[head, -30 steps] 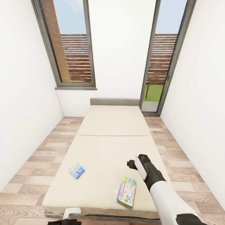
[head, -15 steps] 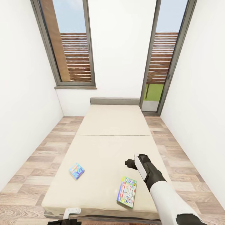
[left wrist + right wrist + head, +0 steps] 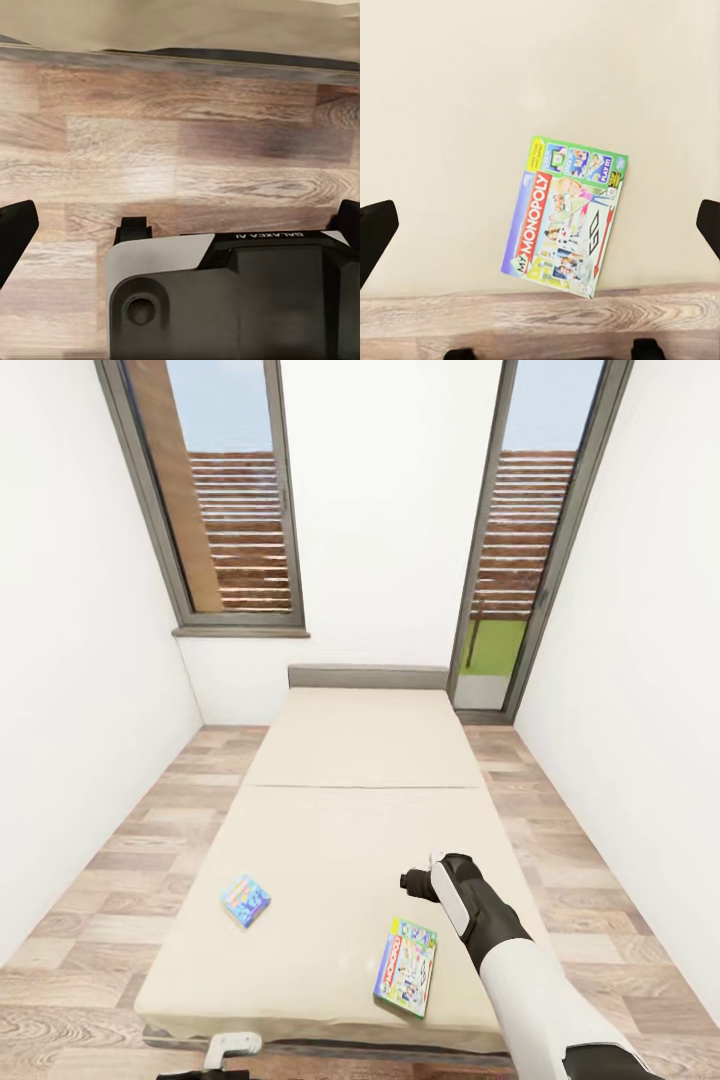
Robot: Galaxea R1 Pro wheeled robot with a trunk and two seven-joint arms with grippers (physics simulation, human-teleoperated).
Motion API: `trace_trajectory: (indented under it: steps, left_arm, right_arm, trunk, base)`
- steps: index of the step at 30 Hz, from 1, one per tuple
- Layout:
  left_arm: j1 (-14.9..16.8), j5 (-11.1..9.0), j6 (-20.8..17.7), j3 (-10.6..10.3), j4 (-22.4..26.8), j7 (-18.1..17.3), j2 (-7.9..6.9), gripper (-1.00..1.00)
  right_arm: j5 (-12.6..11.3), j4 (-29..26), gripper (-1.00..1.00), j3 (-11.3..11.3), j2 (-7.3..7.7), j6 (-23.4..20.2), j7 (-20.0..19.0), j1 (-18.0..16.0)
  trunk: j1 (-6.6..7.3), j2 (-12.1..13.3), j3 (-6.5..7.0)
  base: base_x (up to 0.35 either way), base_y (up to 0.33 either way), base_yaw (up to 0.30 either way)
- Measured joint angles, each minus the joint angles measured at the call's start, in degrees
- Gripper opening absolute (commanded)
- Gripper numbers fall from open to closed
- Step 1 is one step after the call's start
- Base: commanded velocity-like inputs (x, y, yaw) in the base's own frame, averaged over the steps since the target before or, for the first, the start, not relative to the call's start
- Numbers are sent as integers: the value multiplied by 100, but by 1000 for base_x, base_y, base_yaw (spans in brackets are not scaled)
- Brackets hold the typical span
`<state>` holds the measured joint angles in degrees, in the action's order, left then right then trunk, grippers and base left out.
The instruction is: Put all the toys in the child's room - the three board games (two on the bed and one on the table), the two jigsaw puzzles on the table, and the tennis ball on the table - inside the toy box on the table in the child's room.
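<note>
A: Task items in sight?

B: Two board games, both lying flat on the beige bed (image 3: 340, 840), near end. Monopoly box (image 3: 405, 967), near right: white-blue-green lid, red logo down one long side, face up, rotated slightly off the bed's axis, close to the near edge. Reads "MY MONOPOLY" in the right wrist view (image 3: 566, 226).

A: The other one?

B: Light-blue box (image 3: 246, 901), smaller, near left, face up, turned diagonal. Well apart from the Monopoly box.
</note>
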<state>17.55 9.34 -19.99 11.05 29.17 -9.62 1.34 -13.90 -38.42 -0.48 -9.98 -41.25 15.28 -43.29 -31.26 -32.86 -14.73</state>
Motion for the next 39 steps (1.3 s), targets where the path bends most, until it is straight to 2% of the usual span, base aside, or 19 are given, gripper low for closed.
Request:
trace_trajectory:
  steps: [39]
  left_arm:
    - [0,-1,9,-2,-4,0,4,100]
  right_arm:
    - [0,4,100,8,0,1,-3,8]
  trunk:
    - [0,-1,-368]
  base:
    - [0,0,0]
